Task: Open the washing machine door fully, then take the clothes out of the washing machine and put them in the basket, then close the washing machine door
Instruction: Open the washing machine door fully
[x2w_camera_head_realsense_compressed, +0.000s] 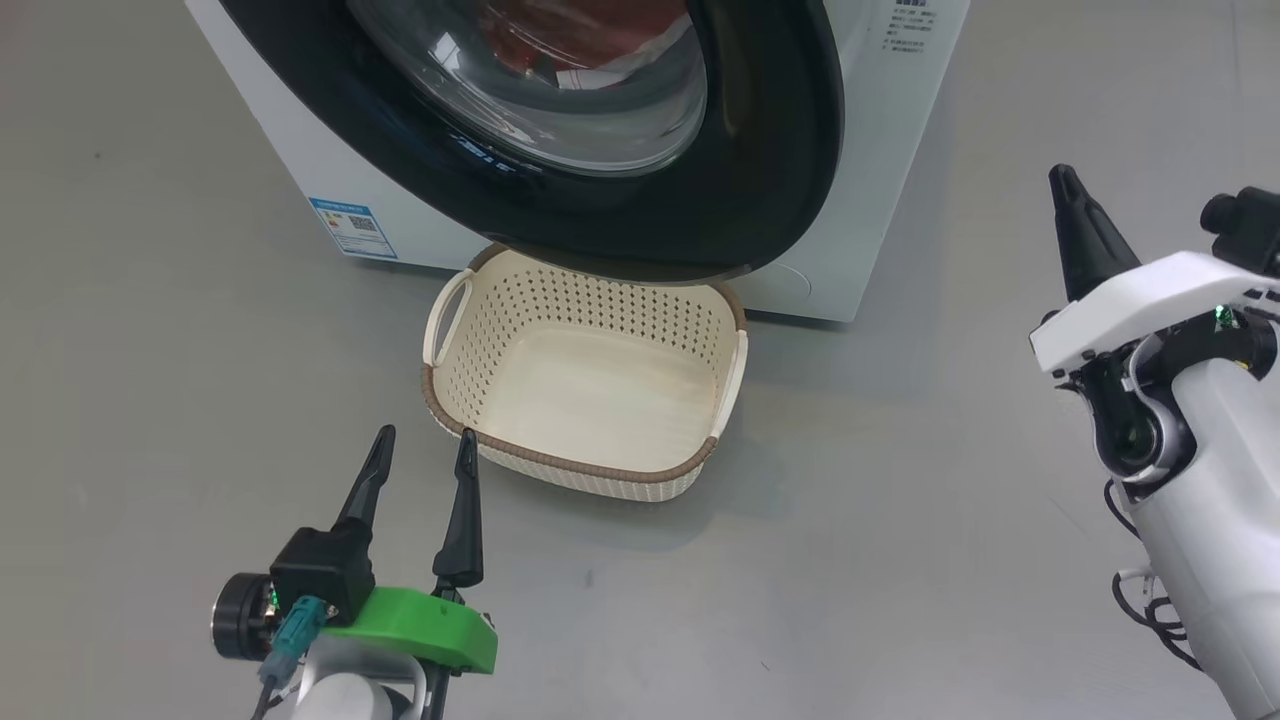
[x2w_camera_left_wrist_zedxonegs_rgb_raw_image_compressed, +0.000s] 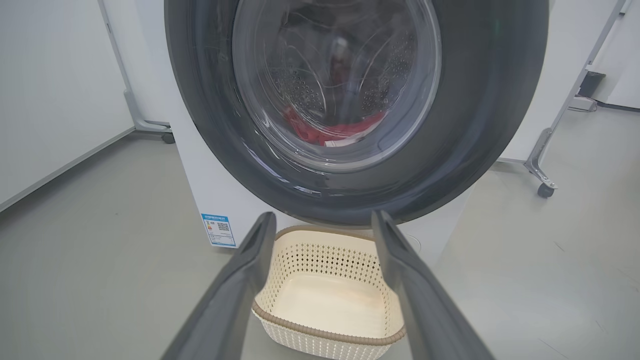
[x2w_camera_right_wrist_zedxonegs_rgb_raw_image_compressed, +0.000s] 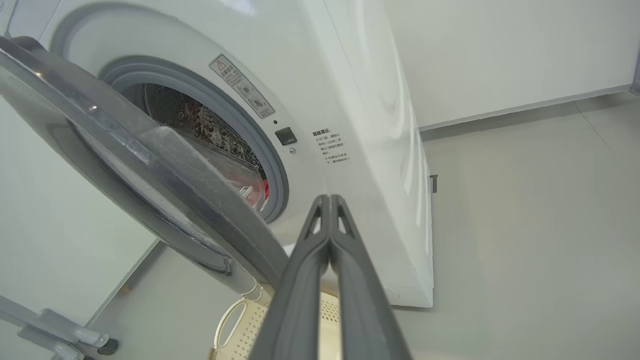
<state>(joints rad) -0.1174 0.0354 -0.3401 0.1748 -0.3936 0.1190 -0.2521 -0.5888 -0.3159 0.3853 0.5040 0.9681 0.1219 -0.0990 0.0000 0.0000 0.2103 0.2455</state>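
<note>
The washing machine door (x2w_camera_head_realsense_compressed: 760, 180) hangs partly open over the basket, its black rim and glass bowl (x2w_camera_left_wrist_zedxonegs_rgb_raw_image_compressed: 335, 85) facing me. Red clothes (x2w_camera_left_wrist_zedxonegs_rgb_raw_image_compressed: 340, 132) lie in the drum behind the glass, and a strip of red clothes (x2w_camera_right_wrist_zedxonegs_rgb_raw_image_compressed: 261, 189) shows through the gap. The white washing machine (x2w_camera_right_wrist_zedxonegs_rgb_raw_image_compressed: 350, 100) stands behind. On the floor below the door sits the cream basket (x2w_camera_head_realsense_compressed: 585, 480), with nothing in it. My left gripper (x2w_camera_head_realsense_compressed: 422, 446) is open just left of the basket's near rim. My right gripper (x2w_camera_right_wrist_zedxonegs_rgb_raw_image_compressed: 330, 200) is shut on nothing, raised to the right of the door's free edge.
Grey floor spreads around the machine. A blue label (x2w_camera_head_realsense_compressed: 350, 228) marks the machine's lower left corner. Wheeled frame legs (x2w_camera_left_wrist_zedxonegs_rgb_raw_image_compressed: 542, 177) stand to the right of the machine and another wheeled foot (x2w_camera_left_wrist_zedxonegs_rgb_raw_image_compressed: 155, 127) to its left.
</note>
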